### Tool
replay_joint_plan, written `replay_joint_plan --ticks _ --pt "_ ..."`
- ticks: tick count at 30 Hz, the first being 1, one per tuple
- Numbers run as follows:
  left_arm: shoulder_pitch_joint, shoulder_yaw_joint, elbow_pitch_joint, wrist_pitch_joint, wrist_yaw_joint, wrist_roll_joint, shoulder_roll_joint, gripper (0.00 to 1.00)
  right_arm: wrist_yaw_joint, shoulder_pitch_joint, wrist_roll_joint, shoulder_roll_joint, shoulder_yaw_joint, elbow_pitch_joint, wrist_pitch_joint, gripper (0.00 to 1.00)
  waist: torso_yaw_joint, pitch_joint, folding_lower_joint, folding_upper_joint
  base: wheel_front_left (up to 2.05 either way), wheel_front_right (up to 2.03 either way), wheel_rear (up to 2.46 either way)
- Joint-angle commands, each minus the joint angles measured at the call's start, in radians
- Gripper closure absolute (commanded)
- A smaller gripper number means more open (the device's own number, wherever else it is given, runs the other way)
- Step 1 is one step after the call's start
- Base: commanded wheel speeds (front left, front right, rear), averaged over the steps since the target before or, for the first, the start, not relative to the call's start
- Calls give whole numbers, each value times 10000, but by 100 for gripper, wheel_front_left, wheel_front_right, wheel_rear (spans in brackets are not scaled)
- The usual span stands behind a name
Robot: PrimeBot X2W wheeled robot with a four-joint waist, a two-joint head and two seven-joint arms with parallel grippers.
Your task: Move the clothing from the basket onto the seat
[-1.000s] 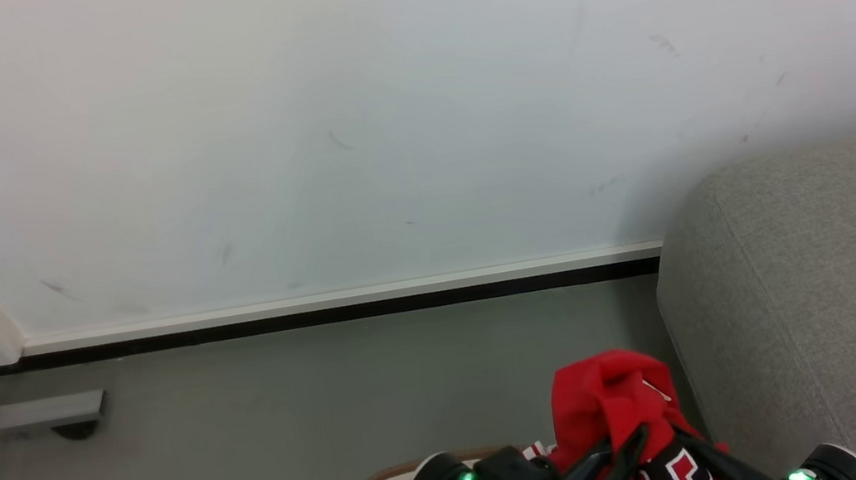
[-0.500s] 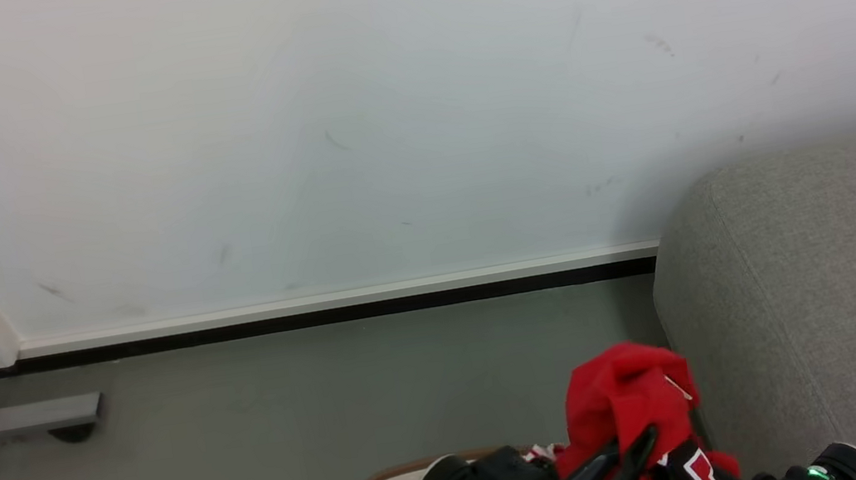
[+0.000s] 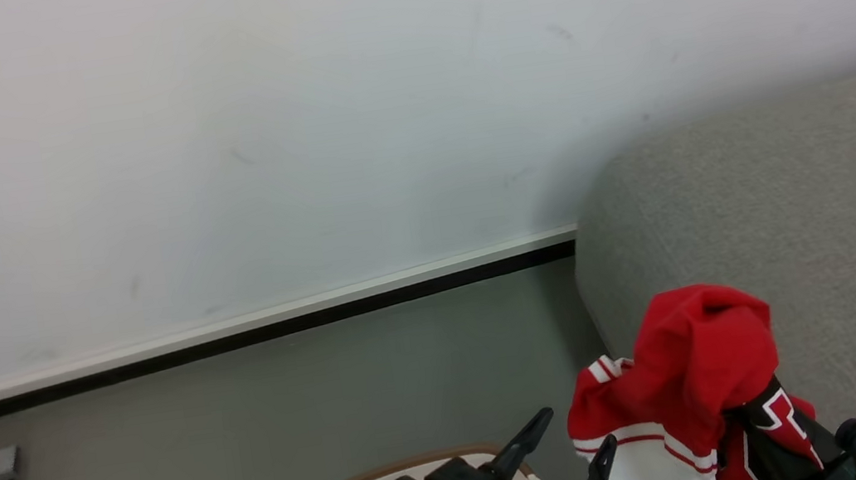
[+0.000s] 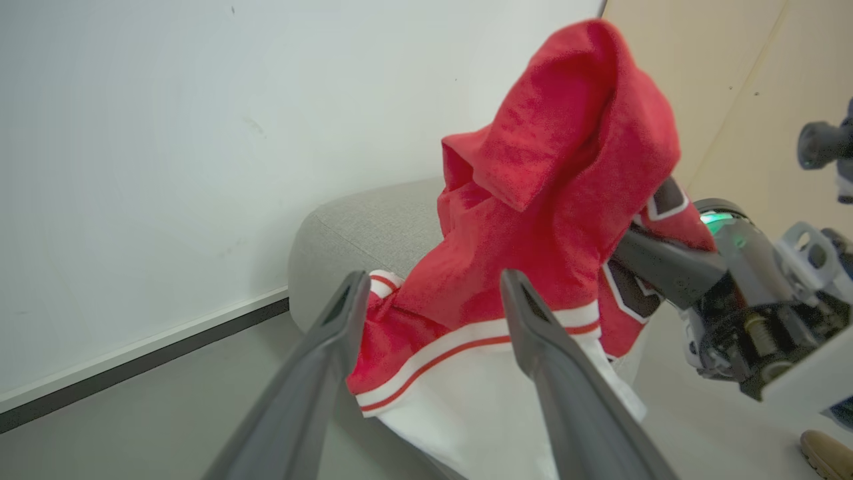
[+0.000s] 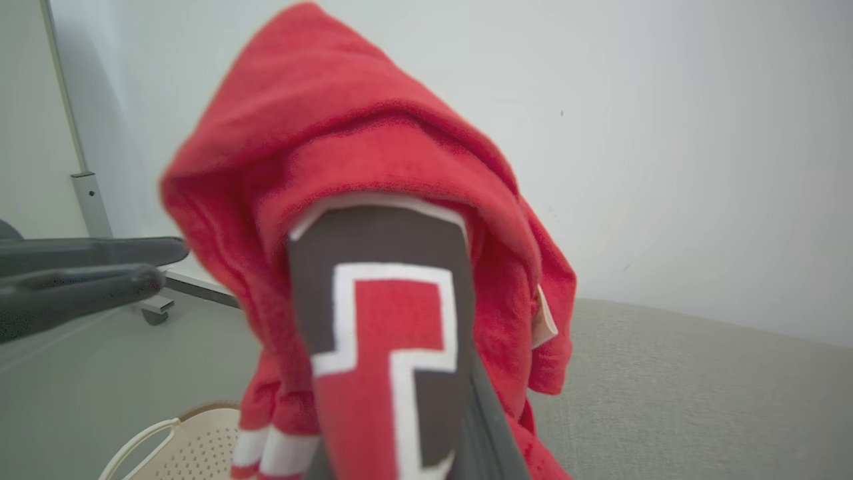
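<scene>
Clothing (image 3: 703, 352) — soft red fabric with white striped trim and a dark blocky numeral — is draped in a peaked bundle over the right end effector (image 4: 656, 263), which is clamped on it, beside the rounded corner of the grey woven seat (image 3: 810, 220). The left end effector (image 4: 432, 283) is spread wide just beside it — the perforated cream basket (image 3: 393, 471) lies below.

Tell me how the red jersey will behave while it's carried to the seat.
Likely floppy: the jersey drapes in folds over the right gripper. Probably light, hanging from one pinch. Its white hem dangles low, so it may drag on the seat edge.
</scene>
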Motion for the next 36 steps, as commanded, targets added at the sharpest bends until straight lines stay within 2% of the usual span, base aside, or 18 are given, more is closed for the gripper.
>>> replay_joint_plan --ticks 1,9,16,27,36 --pt "-39 -8 92 -93 -41 33 30 0 -29 148 -112 -80 -132 -71 -78 100 -577 187 -1 0 0 0 0" --pt "-91 -208 609 -281 -195 320 -23 0 -29 463 -115 5 -980 -375 -72 100 -2068 525 -1 0 0 0 0" --pt "-24 -308 652 -282 -320 325 -57 0 -29 634 -174 66 -1340 -558 -78 100 -2670 626 -1 0 0 0 0" --pt "-269 -383 580 -285 -383 240 -77 0 -29 457 -8 191 -1679 -716 -77 100 -2475 915 -1 0 0 0 0" --pt "-1838 -360 828 -189 -579 630 -57 0 -29 -692 72 524 -2270 -1151 -78 100 -1789 2657 -1 0 0 0 0"
